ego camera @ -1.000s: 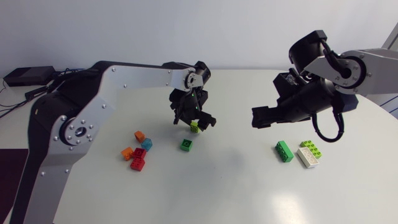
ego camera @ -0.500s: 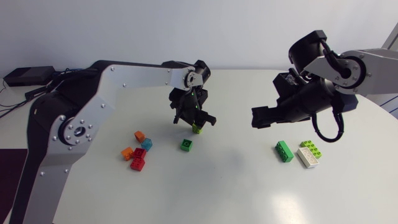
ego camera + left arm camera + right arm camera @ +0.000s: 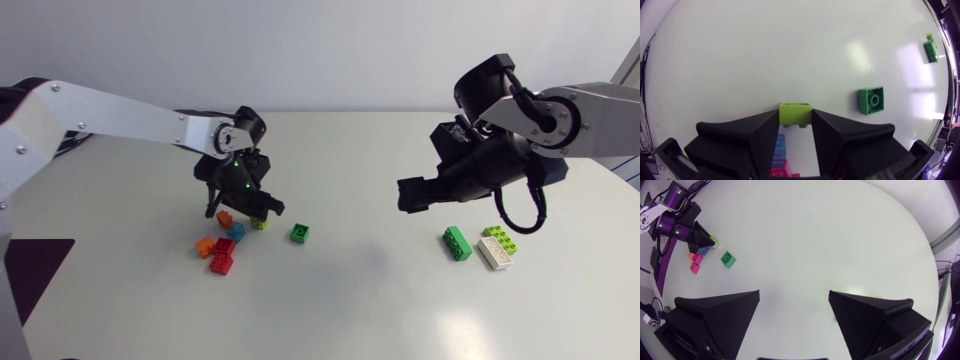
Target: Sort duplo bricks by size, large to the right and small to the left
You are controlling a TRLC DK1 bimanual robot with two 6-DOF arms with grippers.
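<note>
Head: my left end effector (image 3: 250, 212) held a small lime brick (image 3: 260, 223) by the small-brick pile (image 3: 221, 262), on the left side of the table (image 3: 350, 300). A small green brick (image 3: 299, 232) lay near. Three large bricks (image 3: 457, 243) sat on the right side, near my right end effector (image 3: 410, 195).
Left wrist: both fingers clamped the lime brick from two sides.
Right wrist: fingers spread wide over the table.

The head camera looks down from above on the table (image 3: 330, 300). The left wrist camera hangs close over it, facing down; the right wrist camera sits higher and looks across it. All three share the small green brick (image 3: 871, 100) near the table's middle.
</note>
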